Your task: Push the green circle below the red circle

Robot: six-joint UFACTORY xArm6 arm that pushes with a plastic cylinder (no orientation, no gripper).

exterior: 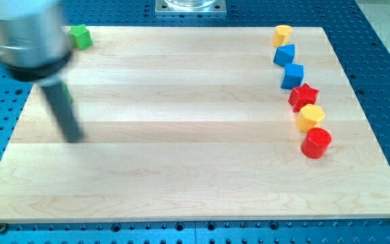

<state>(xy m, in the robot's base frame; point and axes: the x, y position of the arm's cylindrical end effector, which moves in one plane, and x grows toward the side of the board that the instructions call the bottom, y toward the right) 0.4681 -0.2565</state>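
The red circle (315, 143) sits at the view's right, the lowest in a column of blocks. My blurred dark rod comes down from the view's top left, and my tip (75, 139) moves low over the board at the left. A sliver of green (68, 95) shows at the rod's right edge, above the tip. It is mostly hidden and its shape cannot be made out. A second green block (81, 36) sits near the board's top-left corner, its shape unclear. My tip is far to the left of the red circle.
Above the red circle, the column at the right holds a yellow block (311, 117), a red star (303, 96), a blue cube (292, 75), another blue block (284, 54) and a yellow block (283, 34). The wooden board (181, 169) lies on a blue perforated table.
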